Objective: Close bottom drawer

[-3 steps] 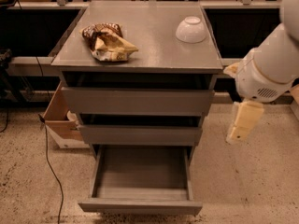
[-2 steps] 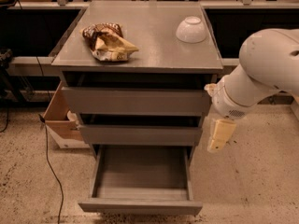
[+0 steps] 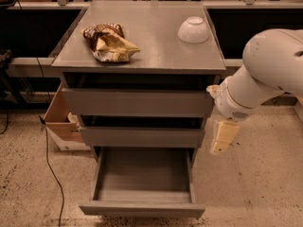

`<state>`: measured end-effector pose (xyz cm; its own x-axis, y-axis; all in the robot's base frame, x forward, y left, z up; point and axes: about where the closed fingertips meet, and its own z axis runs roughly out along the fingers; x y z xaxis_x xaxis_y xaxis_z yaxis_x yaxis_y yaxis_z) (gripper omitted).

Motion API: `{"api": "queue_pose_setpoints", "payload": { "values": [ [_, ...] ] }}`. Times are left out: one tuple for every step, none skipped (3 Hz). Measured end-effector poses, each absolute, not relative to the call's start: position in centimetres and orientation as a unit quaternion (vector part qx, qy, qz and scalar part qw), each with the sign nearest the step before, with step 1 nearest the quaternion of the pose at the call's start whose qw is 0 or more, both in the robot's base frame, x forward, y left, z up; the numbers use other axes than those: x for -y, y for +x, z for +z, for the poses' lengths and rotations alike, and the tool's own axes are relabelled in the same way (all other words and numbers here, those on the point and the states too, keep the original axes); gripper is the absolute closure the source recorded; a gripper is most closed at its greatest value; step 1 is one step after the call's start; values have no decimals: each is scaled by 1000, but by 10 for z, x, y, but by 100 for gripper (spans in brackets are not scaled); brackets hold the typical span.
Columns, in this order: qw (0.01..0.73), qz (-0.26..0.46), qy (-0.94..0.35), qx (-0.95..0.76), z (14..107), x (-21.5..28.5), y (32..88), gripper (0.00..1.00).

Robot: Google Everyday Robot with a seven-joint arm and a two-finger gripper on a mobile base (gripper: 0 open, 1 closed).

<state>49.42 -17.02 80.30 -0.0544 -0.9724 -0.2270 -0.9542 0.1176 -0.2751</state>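
the bottom drawer [image 3: 142, 209] stands pulled right out at 6 o'clock, so no closing is done yet. my gripper [image 3: 223, 137] hangs at 4 o'clock beside the cabinet [image 3: 142, 102], off the drawer; its fingers are parted wide.

One high camera looks down at the cabinet [image 3: 142, 103] front from nearby, fingers [image 3: 223, 136] beside it

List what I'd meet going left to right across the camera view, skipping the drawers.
Cardboard box → snack bag → white bowl → gripper, hanging just right of the cabinet.
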Motion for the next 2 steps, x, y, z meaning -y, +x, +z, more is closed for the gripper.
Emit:
{"api": "queue_pose_setpoints", "payload": {
  "values": [
    [170, -25, -653, -738, 756, 177, 501, 0],
    [174, -36, -652, -737, 684, 188, 513, 0]
  ]
}}
